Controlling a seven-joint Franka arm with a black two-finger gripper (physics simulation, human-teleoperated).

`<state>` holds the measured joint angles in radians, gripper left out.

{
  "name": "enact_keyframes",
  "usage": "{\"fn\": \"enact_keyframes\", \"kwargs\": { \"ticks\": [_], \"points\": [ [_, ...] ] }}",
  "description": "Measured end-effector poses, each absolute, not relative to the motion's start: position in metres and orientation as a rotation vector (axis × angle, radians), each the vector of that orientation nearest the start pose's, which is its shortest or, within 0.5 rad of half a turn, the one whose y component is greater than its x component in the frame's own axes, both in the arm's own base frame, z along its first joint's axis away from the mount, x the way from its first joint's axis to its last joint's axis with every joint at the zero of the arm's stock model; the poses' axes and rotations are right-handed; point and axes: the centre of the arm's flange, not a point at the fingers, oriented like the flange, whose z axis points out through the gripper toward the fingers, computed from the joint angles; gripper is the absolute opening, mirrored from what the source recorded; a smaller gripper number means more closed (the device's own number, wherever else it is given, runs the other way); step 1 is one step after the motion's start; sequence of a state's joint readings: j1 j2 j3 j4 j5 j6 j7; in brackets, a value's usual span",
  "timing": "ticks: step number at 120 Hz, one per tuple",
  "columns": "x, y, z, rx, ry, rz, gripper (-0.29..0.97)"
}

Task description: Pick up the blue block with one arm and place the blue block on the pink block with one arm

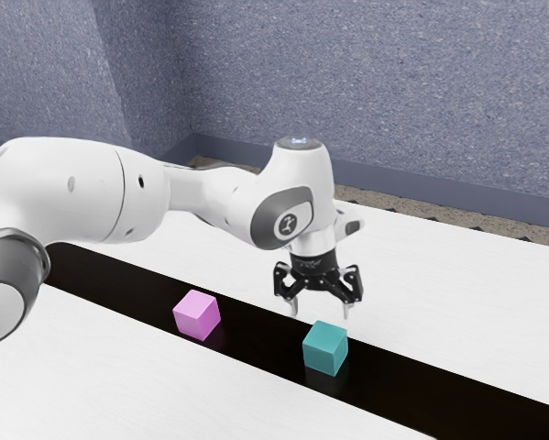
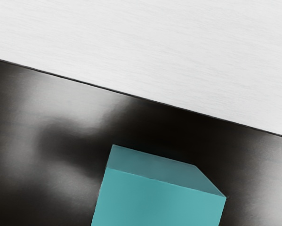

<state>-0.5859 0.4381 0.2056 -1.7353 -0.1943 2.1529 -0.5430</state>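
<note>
A teal-blue block (image 1: 325,346) rests on the black strip of the table. A pink block (image 1: 197,313) sits on the same strip, toward the exterior view's left of the blue one. My gripper (image 1: 320,309) hangs open just above and slightly behind the blue block, holding nothing. In the wrist view the blue block (image 2: 162,193) lies right under my hand on the glossy black strip.
The black strip (image 1: 421,380) runs diagonally across the white table (image 1: 457,284). A blue-grey wall stands behind the table's far edge. White table surface (image 2: 155,52) lies beyond the strip in the wrist view.
</note>
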Motion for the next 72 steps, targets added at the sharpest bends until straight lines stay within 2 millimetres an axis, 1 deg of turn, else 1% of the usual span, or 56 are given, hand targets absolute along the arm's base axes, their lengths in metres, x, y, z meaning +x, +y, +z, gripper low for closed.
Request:
{"fn": "enact_keyframes", "kwargs": {
  "ticks": [11, 19, 30, 39, 63, 72],
  "points": [
    [0.604, -0.273, 0.333, -3.207, -0.303, -0.005, 0.68],
    [0.600, -0.280, 0.328, -3.216, -0.234, -0.025, 0.68],
    [0.587, -0.277, 0.316, -3.213, -0.164, -0.009, 0.68],
    [0.578, -0.276, 0.312, -3.217, -0.111, -0.015, 0.68],
    [0.579, -0.273, 0.311, -3.229, 0.001, -0.061, 0.67],
    [0.578, -0.271, 0.307, -3.228, 0.037, -0.060, 0.67]
  ]
}}
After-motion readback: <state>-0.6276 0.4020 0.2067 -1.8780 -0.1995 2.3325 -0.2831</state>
